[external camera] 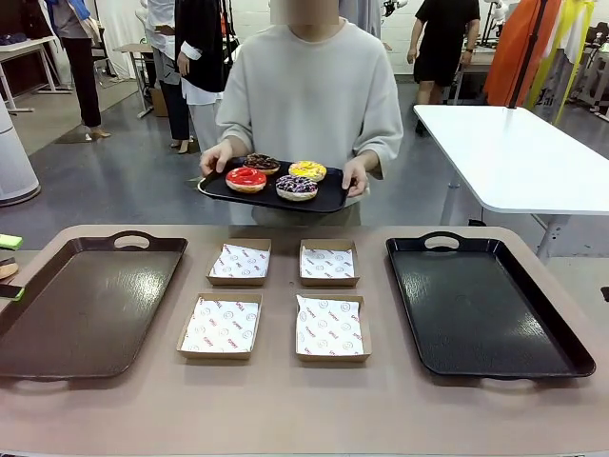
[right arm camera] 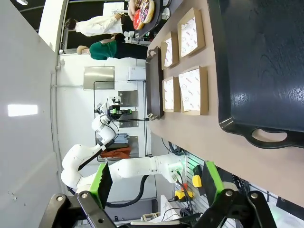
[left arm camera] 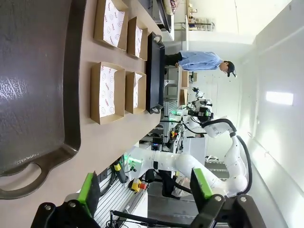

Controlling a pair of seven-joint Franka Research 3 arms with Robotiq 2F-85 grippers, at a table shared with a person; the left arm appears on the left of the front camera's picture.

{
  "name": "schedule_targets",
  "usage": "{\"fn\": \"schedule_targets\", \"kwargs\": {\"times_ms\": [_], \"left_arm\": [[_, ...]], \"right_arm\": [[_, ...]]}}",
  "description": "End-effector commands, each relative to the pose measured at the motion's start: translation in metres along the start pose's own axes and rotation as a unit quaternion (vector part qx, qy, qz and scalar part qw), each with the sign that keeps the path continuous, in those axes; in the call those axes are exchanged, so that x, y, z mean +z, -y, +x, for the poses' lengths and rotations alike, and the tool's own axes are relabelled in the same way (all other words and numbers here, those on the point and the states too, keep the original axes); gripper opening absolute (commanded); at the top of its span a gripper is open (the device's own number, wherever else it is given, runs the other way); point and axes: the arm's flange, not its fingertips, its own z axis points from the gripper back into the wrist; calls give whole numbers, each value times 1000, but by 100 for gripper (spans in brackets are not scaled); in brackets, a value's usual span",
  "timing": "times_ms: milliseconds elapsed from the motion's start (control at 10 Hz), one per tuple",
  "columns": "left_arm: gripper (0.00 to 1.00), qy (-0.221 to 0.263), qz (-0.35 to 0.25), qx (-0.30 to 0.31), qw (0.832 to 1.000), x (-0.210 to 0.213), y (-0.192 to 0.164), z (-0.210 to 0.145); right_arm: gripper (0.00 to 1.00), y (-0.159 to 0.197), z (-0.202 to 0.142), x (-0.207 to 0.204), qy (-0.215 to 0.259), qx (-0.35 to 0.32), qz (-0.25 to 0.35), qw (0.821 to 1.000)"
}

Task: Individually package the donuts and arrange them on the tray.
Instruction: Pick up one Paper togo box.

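Across the table a person holds a small black serving tray point(external camera: 328, 198) carrying the donuts: a red one point(external camera: 245, 178), a dark chocolate one point(external camera: 260, 162), a yellow one point(external camera: 307, 169) and a sprinkled one point(external camera: 297, 187). The right wrist view catches the red donut point(right arm camera: 138, 16) at its top edge. My left gripper point(left arm camera: 145, 190) is open and holds nothing, hanging off the table's end beside the brown tray point(left arm camera: 38, 71). Beyond the handle of the black tray point(right arm camera: 256, 61), my right gripper point(right arm camera: 158, 187) is also open and holds nothing.
Several shallow cardboard boxes lined with printed paper sit mid-table, among them two near ones point(external camera: 221, 326) point(external camera: 329, 327) and two farther back point(external camera: 240, 262). They lie between the brown tray point(external camera: 86, 305) and the black tray point(external camera: 476, 305). A white table point(external camera: 514, 152) stands behind on the right.
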Motion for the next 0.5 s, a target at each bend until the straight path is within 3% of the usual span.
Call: {"fn": "schedule_targets", "kwargs": {"times_ms": [0, 400], "left_arm": [[100, 0, 0, 6, 1000, 0, 1, 0], [100, 0, 0, 6, 1000, 0, 1, 0]], "right_arm": [[100, 0, 1, 0, 3, 1, -4, 1000], [100, 0, 1, 0, 3, 1, -4, 1000]]}}
